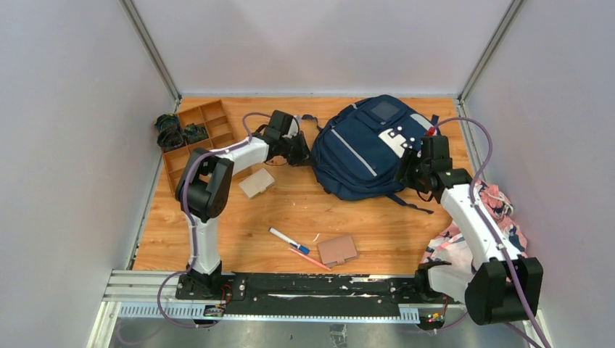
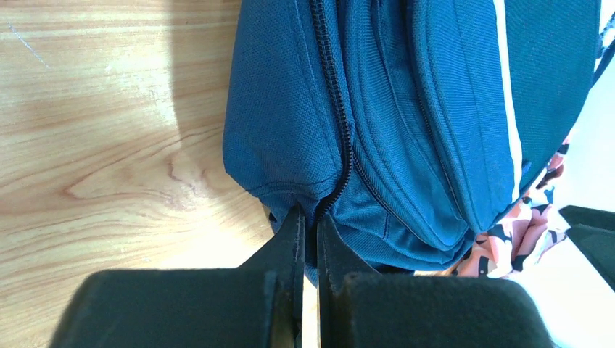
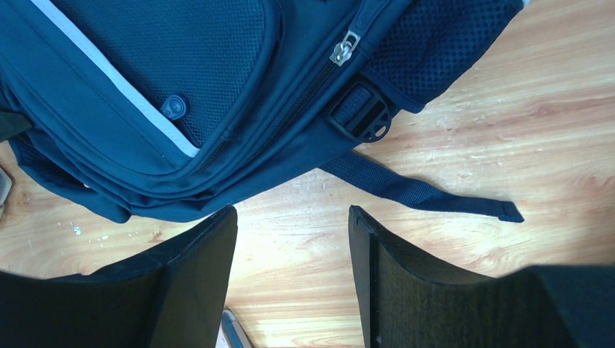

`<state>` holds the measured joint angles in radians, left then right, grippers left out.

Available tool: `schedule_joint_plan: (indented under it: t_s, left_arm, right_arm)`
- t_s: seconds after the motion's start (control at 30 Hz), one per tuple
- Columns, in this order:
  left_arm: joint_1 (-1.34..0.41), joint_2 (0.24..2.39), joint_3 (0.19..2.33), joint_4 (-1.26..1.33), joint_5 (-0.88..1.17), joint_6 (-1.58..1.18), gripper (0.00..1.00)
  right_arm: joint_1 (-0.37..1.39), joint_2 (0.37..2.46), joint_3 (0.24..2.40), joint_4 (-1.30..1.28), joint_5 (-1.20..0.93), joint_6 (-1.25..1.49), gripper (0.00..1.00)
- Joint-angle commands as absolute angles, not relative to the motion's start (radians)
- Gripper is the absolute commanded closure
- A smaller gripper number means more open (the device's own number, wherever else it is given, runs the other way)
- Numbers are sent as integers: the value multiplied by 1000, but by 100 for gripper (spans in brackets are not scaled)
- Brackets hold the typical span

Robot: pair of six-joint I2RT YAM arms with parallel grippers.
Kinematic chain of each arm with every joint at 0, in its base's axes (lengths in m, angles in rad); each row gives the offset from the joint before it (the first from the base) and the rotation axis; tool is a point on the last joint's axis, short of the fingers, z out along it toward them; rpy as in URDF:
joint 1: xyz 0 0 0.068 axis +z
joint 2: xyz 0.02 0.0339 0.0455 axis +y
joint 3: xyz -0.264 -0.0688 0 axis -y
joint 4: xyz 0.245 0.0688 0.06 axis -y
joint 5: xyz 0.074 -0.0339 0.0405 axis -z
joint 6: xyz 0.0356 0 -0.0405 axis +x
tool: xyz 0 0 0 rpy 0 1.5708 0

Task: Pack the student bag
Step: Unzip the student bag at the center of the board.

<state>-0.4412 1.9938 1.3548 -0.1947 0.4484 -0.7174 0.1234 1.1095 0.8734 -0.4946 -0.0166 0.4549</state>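
The student bag, navy with light grey stripes, lies at the back middle of the wooden table. My left gripper is at its left edge. In the left wrist view the bag fills the upper right, and the left gripper is shut, its tips pinching the fabric where the dark zipper ends. My right gripper hovers by the bag's right side. In the right wrist view the right gripper is open over bare wood, just below the bag, a metal zipper pull and a loose strap.
A wooden divided tray holding dark items stands at the back left. Two brown notebooks, a blue-and-white pen and a pink pencil lie on the table. A pink-and-navy cloth bundle sits at the right edge.
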Motion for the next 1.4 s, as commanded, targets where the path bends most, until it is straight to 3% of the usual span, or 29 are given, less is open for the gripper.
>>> schedule_joint_plan:
  t_s: [0.0, 0.37, 0.83, 1.13, 1.37]
  left_arm:
    - [-431, 1927, 1354, -125, 493, -725, 100]
    - [-456, 1825, 1167, 35, 447, -773, 100]
    - [-521, 1681, 1029, 35, 352, -755, 100]
    - [-531, 1617, 914, 35, 349, -752, 100]
    - [-532, 1577, 872, 35, 339, -741, 100]
  right_arm:
    - [92, 1151, 901, -505, -76, 497, 40]
    - [84, 1087, 883, -522, -124, 469, 42]
    - [83, 970, 657, -510, -77, 475, 42]
    - [83, 1006, 616, -457, -102, 507, 71]
    - [66, 979, 690, -437, 90, 465, 70]
